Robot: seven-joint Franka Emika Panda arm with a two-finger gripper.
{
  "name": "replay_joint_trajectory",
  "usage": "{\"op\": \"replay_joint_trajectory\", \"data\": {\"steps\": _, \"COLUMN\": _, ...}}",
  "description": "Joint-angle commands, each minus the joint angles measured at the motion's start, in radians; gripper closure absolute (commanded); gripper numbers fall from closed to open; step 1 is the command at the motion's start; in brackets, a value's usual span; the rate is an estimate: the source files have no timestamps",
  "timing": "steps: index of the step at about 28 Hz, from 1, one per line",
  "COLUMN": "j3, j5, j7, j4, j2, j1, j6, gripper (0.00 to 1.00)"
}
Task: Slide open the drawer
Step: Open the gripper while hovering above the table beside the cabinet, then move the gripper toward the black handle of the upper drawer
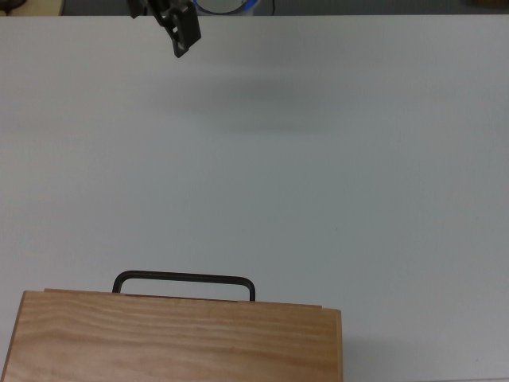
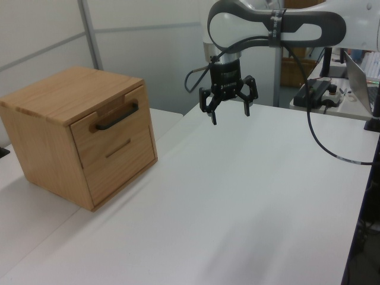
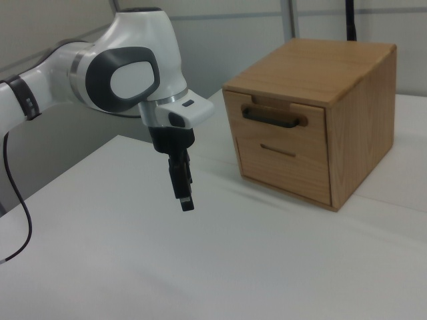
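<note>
Left view, from left to right: a wooden cabinet (image 2: pixel 59 113) stands at the left end of a white table (image 2: pixel 237 202). The drawer (image 2: pixel 110 126) forms the upper part of the cabinet's front, flush with it and fully closed, and its black bar handle (image 2: pixel 117 116) runs across the panel; a second drawer front (image 2: pixel 122 157) sits below it. Well to the right of the cabinet, the gripper (image 2: pixel 228 110) hangs above the table from the white arm (image 2: pixel 279 27), its two fingers (image 2: pixel 212 111) spread wide apart and holding nothing. It touches neither handle nor drawer, and bare table lies between them.

Top view: the cabinet top (image 1: pixel 175 338) fills the lower left, the handle (image 1: pixel 184 280) projecting just beyond its edge; the gripper (image 1: pixel 179 32) appears at the upper edge, far across the table.

Right view, from left to right: the arm (image 3: pixel 100 70) reaches in from the left, the gripper (image 3: pixel 183 187) points down over the table, and the cabinet (image 3: pixel 313 113) stands at the right with the drawer (image 3: pixel 273 120) shut, well apart from the fingers.
</note>
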Motion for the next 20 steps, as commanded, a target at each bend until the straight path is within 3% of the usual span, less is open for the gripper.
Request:
{"op": "replay_joint_trajectory", "data": {"steps": 1, "j3": -0.001, "j5": -0.007, "j7": 0.274, "j4": -0.007, "j2": -0.005, "j1": 0.004, "j6": 0.003, "gripper": 0.0}}
{"op": "replay_joint_trajectory", "data": {"steps": 10, "j3": 0.008, "j5": 0.01, "j7": 0.51, "j4": -0.017, "j2": -0.002, "j1": 0.009, "j6": 0.029, "gripper": 0.0}}
{"op": "replay_joint_trajectory", "data": {"steps": 15, "j3": 0.01, "j5": 0.023, "j7": 0.7, "j4": -0.027, "j2": 0.01, "j1": 0.012, "j6": 0.156, "gripper": 0.0}}
{"op": "replay_joint_trajectory", "data": {"steps": 20, "j3": 0.013, "j5": 0.036, "j7": 0.79, "j4": -0.057, "j2": 0.012, "j1": 0.015, "j6": 0.301, "gripper": 0.0}}
